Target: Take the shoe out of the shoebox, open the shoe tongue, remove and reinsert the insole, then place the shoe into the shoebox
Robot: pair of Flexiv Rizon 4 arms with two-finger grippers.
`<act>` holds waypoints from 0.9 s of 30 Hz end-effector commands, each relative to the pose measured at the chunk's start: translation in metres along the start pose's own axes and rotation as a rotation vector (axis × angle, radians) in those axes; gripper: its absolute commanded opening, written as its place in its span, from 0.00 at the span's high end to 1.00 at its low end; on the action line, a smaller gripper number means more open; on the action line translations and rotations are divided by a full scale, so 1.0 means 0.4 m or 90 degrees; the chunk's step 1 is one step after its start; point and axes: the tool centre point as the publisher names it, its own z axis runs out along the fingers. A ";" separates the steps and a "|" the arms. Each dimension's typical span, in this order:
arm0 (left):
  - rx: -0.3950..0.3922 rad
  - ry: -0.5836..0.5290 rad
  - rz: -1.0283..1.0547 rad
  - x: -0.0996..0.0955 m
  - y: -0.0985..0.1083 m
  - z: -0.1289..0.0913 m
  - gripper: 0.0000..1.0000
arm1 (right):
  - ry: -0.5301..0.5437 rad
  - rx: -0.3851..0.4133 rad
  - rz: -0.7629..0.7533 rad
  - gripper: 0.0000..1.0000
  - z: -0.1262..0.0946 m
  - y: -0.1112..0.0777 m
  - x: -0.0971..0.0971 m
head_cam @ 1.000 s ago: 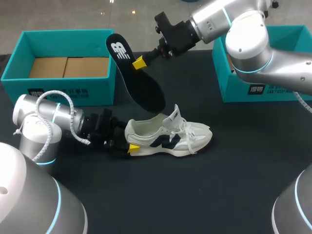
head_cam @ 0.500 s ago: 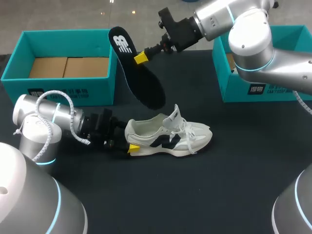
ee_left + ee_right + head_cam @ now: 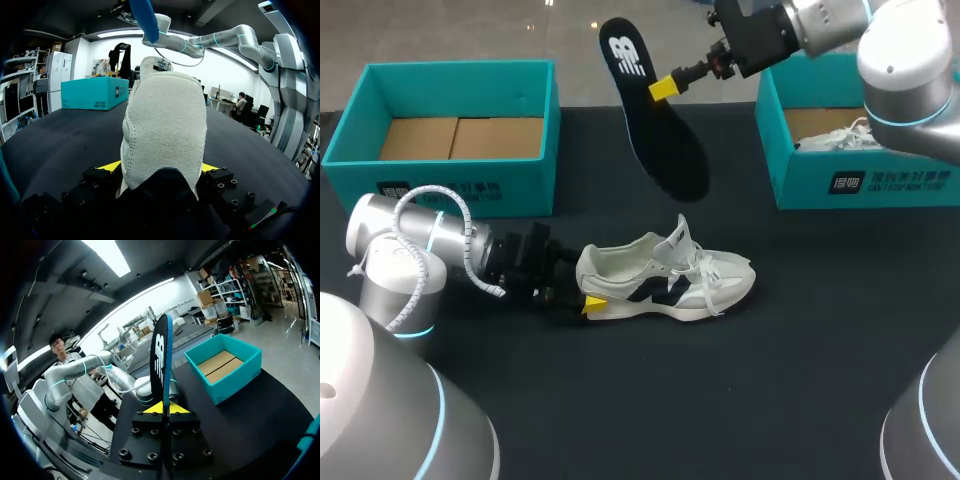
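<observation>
The white shoe (image 3: 665,280) with a dark side mark stands on its sole near the middle of the black table (image 3: 740,400), outside both boxes, its toe toward the right and its heel toward the left arm. Its tongue stands up and the laces hang loose. The left gripper (image 3: 162,170) lies low at the table and is closed on the shoe's heel: in the left wrist view a yellow tip presses against each side of the heel. The right gripper (image 3: 664,87) is raised above the far part of the table and is clamped on the black insole (image 3: 660,140), its yellow tips pinching the insole's two faces at one long edge about a third of the way down from the heel end. The insole hangs in the air, clear of the shoe, between the two boxes. The end with the white mark points up and away, and the toe end slants down toward the shoe. The open teal left box (image 3: 450,68) sits at the far left with its bare cardboard floor showing. The teal right box (image 3: 820,185) at the far right holds a second shoe (image 3: 835,135), also white.
</observation>
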 end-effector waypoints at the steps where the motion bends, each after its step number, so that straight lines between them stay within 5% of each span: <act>1: -0.001 0.000 0.000 -0.003 0.011 0.004 1.00 | -0.045 -0.019 0.003 1.00 -0.056 -0.017 0.052; 11: -0.001 0.000 0.000 -0.003 0.011 0.004 1.00 | -0.086 -0.065 0.028 1.00 -0.103 -0.027 0.116; 27: -0.001 0.000 0.000 -0.003 0.011 0.004 1.00 | -0.134 -0.074 0.052 1.00 -0.160 -0.065 0.212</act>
